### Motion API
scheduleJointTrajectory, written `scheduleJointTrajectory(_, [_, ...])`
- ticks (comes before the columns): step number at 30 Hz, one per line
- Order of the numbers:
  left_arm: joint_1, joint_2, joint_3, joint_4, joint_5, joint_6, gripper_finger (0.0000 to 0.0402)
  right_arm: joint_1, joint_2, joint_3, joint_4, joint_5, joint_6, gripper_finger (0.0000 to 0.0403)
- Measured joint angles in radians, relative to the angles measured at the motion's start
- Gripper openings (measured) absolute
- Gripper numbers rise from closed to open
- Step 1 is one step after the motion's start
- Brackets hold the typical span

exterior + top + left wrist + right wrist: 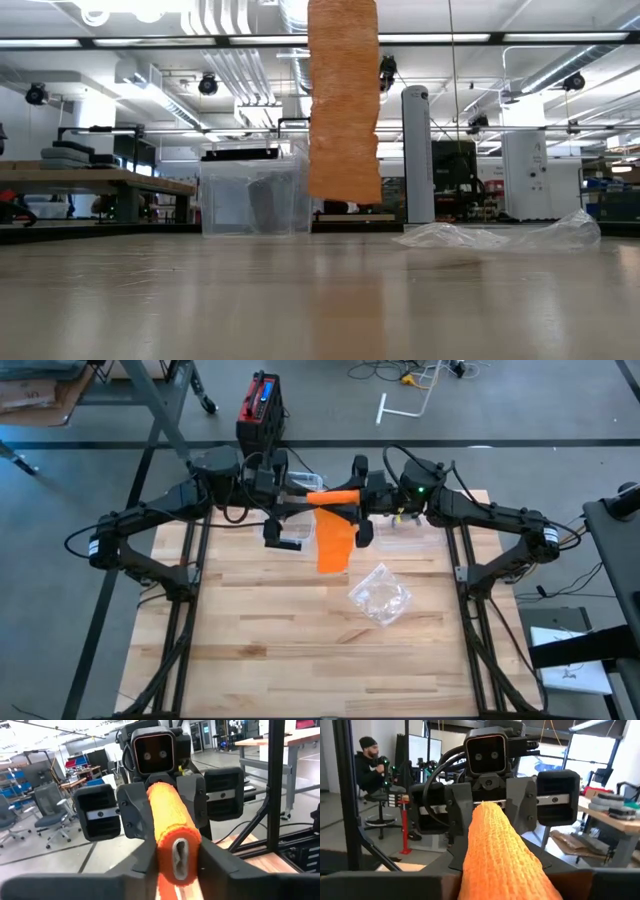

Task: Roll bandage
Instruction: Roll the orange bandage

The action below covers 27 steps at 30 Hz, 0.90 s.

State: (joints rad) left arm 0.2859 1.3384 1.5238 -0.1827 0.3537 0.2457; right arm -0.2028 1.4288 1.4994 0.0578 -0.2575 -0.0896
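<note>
An orange bandage, partly rolled, is held level in the air between my two grippers over the far middle of the table [250, 650]. The roll [333, 495] runs left to right. Its loose tail [334, 545] hangs down from it, and the tail's lower end [345, 190] is clear of the table top. My left gripper [303, 500] is shut on the roll's left end. My right gripper [360, 496] is shut on its right end. Each wrist view looks along the roll at the other gripper. My left gripper pinches the roll's left end [176, 851] between its two fingers [142, 857]. The fingers come level from the table's left and lie along the roll. The roll is level and lifted clear. My right gripper pinches the roll's right end [495, 870] between its two fingers [447, 885]. The fingers come level from the table's right, along the roll. The tail hangs slack below the roll.
A crumpled clear plastic bag [380, 597] lies on the table near the tail, to its right. A clear plastic box [255, 200] stands at the far left of centre, under my left gripper. A person sits beyond the table [370, 765].
</note>
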Motion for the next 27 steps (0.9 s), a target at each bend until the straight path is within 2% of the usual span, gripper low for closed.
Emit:
scheduleJointTrajectory(5, [0.0, 0.0, 0.0, 0.0, 0.0, 0.016, 0.0031, 0.0, -0.001, 0.001, -0.004, -0.004, 0.074, 0.0128])
scheduleJointTrajectory(9, [0.0, 0.0, 0.0, -0.001, -0.009, 0.037, 0.0029, 0.0, -0.003, 0.002, -0.014, -0.005, 0.186, 0.0157])
scheduleJointTrajectory(14, [-0.004, 0.0, -0.001, -0.004, -0.068, 0.089, 0.0049, -0.002, -0.003, 0.002, -0.013, 0.002, 0.458, 0.0197])
scheduleJointTrajectory(18, [-0.005, 0.0, -0.002, -0.002, -0.075, 0.127, 0.0058, -0.003, -0.003, 0.002, -0.017, 0.002, 0.622, 0.0224])
scheduleJointTrajectory(23, [-0.008, 0.001, -0.002, -0.001, -0.083, 0.172, 0.0042, -0.007, -0.003, 0.002, -0.028, -0.007, 0.725, 0.0245])
scheduleJointTrajectory(27, [-0.009, 0.001, -0.002, -0.001, -0.089, 0.196, 0.004, -0.015, -0.003, 0.002, -0.04, -0.011, 0.738, 0.0251])
